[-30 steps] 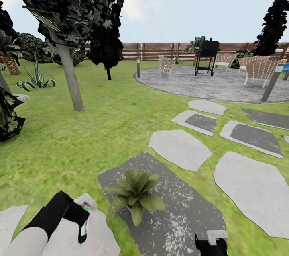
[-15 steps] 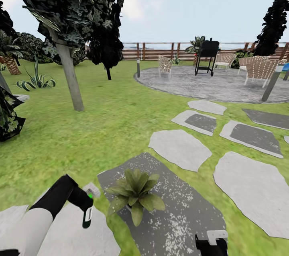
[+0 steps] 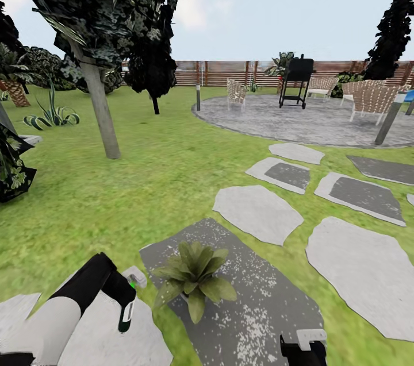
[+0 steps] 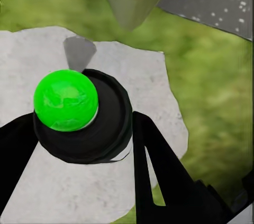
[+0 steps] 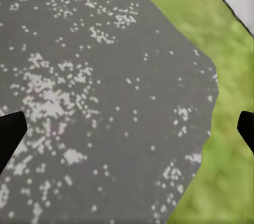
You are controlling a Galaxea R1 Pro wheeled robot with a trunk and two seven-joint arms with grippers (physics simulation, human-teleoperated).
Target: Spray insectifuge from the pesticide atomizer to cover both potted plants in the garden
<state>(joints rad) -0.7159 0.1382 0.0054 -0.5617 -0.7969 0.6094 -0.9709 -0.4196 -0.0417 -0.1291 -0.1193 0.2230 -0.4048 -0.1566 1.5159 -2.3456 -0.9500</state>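
Holding the pesticide atomizer (image 4: pixel 79 115) between its fingers, the left pincer (image 3: pixel 125 311) hovers beside the potted plant (image 3: pixel 192 275); a poorly aimed nozzle could leave far leaves uncovered.

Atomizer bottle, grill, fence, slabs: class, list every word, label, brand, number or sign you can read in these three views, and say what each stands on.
None: no readable text in any view.
The pesticide atomizer, held in the left hand, shows a plain dark body and a green top, no label.
The black grill, the wooden fence, the chairs and the stepping slabs carry no writing; the white specks on the dark slab are speckle, not characters.
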